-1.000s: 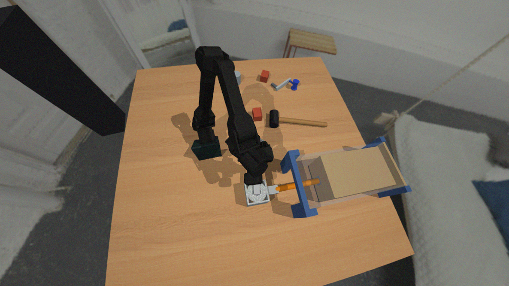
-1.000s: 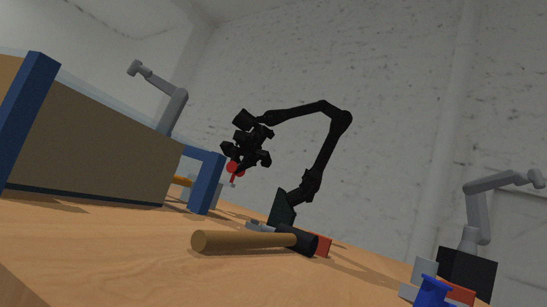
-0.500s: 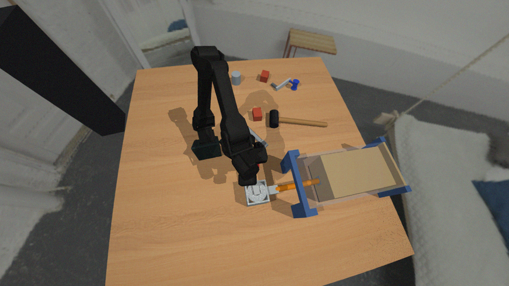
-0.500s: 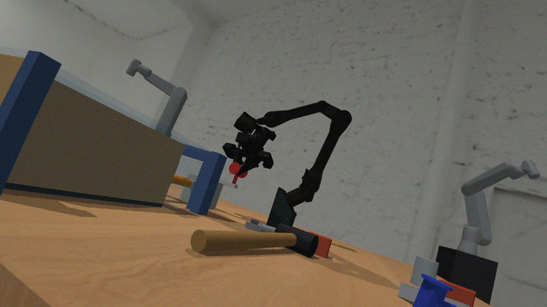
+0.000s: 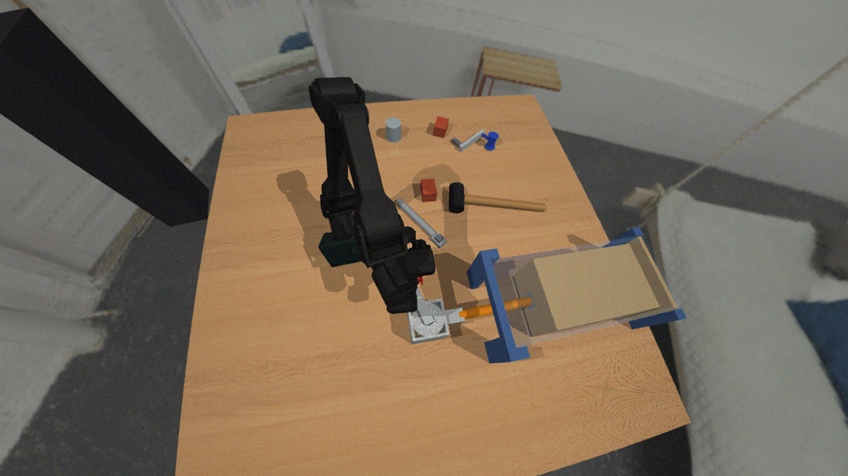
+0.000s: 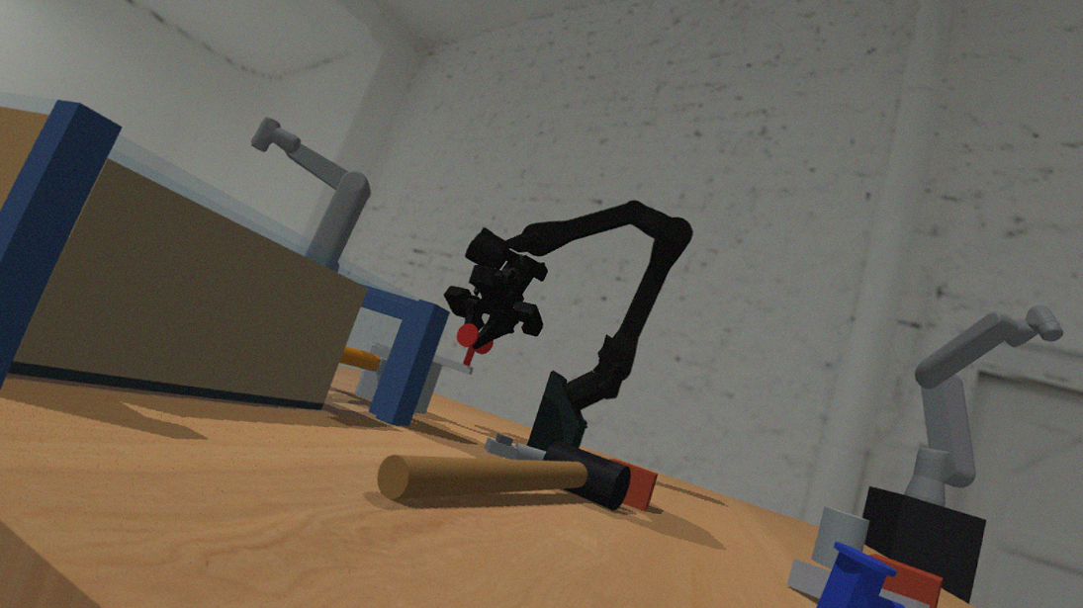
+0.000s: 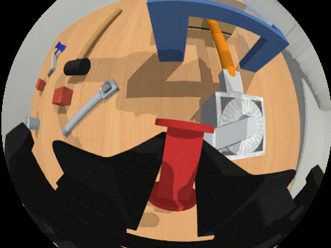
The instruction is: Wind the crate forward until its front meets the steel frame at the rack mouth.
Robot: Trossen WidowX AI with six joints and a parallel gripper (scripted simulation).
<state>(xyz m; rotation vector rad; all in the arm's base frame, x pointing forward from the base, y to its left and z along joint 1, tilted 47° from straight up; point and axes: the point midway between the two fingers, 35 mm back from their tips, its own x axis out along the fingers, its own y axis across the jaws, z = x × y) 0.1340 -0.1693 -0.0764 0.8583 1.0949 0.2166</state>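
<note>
My gripper [image 7: 181, 139] is shut on the red grip [image 7: 183, 146] [image 6: 467, 335] [image 5: 420, 280] of the winch handle. The handle's grey arm [image 7: 232, 132] reaches from the grip over the top of the grey winch [image 5: 440, 335] [image 7: 211, 107]; the key end is not visible. An orange strap [image 5: 478, 311] [image 7: 221, 45] [image 6: 357, 358] runs from the winch through the blue steel frame [image 5: 494, 297] [image 7: 169, 38] [image 6: 410, 369] to the tan crate [image 5: 596, 286] [image 6: 199, 296]. The crate sits flat inside the clear-panelled cubby, with a gap between its front and the frame.
A black-headed mallet [image 5: 456, 197] [image 7: 77, 67], a grey wrench-like tool [image 5: 420, 222] [image 7: 86, 108] and a red block [image 5: 427, 189] lie beyond the winch. A blue-gripped crank [image 5: 471, 139], another red block [image 5: 440, 126] and a grey cylinder [image 5: 393, 129] are farther back.
</note>
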